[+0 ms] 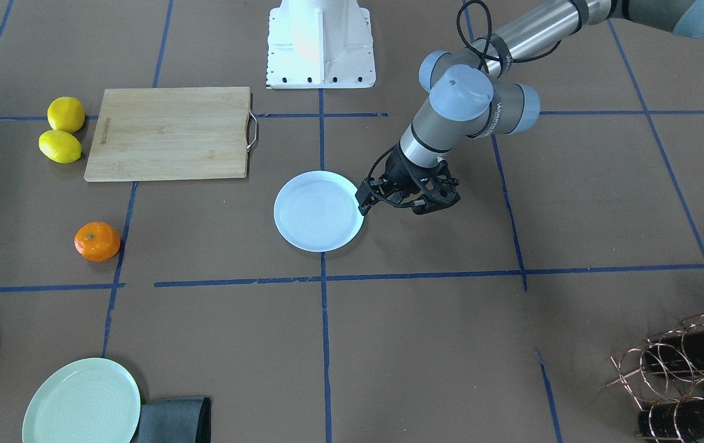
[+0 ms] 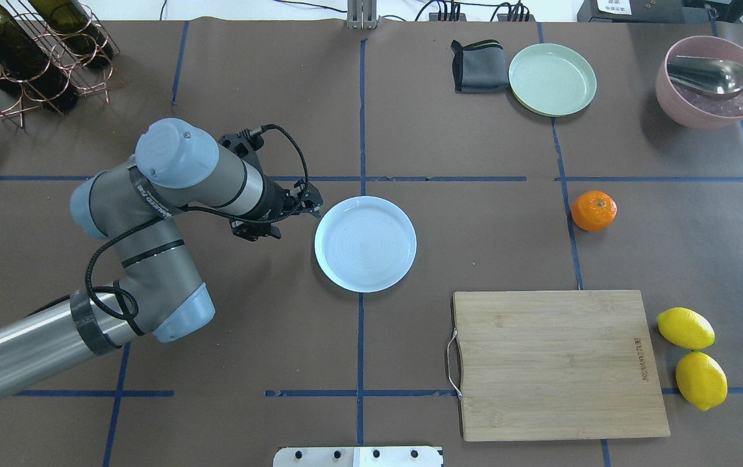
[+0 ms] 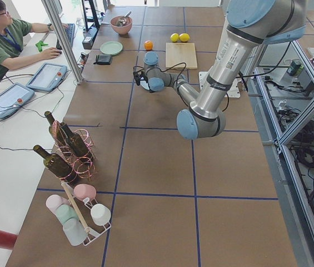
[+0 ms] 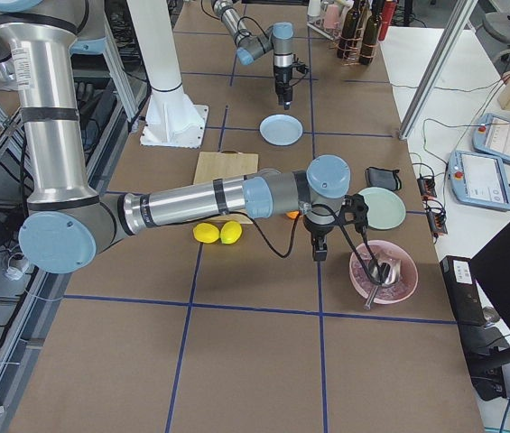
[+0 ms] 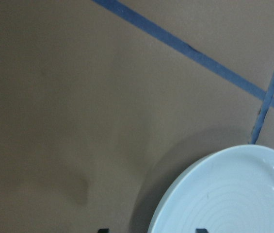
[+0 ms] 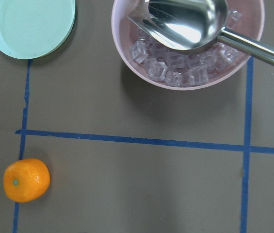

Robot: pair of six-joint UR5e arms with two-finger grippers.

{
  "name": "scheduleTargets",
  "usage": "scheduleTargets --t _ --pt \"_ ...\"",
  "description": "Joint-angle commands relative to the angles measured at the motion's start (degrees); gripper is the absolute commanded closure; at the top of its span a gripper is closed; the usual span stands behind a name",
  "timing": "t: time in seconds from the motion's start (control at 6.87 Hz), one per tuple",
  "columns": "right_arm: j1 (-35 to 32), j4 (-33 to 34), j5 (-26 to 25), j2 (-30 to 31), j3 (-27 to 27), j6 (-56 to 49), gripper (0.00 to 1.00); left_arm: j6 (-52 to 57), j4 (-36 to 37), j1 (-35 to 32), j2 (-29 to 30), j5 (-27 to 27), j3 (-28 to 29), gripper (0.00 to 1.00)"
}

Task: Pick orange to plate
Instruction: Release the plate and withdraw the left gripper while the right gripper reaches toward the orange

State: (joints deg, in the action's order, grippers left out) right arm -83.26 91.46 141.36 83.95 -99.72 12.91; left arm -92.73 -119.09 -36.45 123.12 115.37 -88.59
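Observation:
The orange (image 2: 594, 211) lies alone on the brown table, right of a blue tape line, and also shows low left in the right wrist view (image 6: 26, 180). The pale bluish-white plate (image 2: 365, 243) sits bare at the table's middle. My left gripper (image 2: 313, 206) hovers at the plate's left rim (image 1: 361, 212), open; two dark fingertips (image 5: 103, 230) stand apart at the bottom of its wrist view, over the plate's edge (image 5: 233, 194). My right gripper (image 4: 319, 253) shows only in the exterior right view, near the orange and pink bowl; it is open.
A wooden cutting board (image 2: 559, 363) and two lemons (image 2: 685, 328) lie near the robot's right. At the far right stand a green plate (image 2: 552, 79), a grey cloth (image 2: 478, 65) and a pink bowl (image 2: 712, 81) with ice and a ladle. A wine rack (image 2: 21, 52) fills the far left.

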Motion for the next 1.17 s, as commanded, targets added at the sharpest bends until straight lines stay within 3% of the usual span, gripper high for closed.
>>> scheduleTargets --t 0.0,0.15,0.44,0.73,1.02 --pt "7.8 -4.2 -2.7 -0.8 -2.4 12.1 0.00 10.7 9.7 -5.0 -3.5 3.5 -6.7 0.00" --pt "12.3 -10.5 -5.5 -0.7 -2.4 20.1 0.00 16.7 16.5 -6.2 -4.4 3.3 -10.3 0.00" --pt "22.5 -19.1 -14.0 -0.8 -1.8 30.7 0.00 21.0 19.2 -9.8 -7.2 3.3 -14.4 0.00" --pt "29.8 -19.1 -20.5 -3.3 -0.7 31.2 0.00 25.4 19.3 -11.9 -8.4 3.3 -15.0 0.00" --pt "31.1 -19.2 -20.7 -4.5 0.8 31.3 0.00 25.4 19.3 -12.1 -8.7 3.3 -15.0 0.00"
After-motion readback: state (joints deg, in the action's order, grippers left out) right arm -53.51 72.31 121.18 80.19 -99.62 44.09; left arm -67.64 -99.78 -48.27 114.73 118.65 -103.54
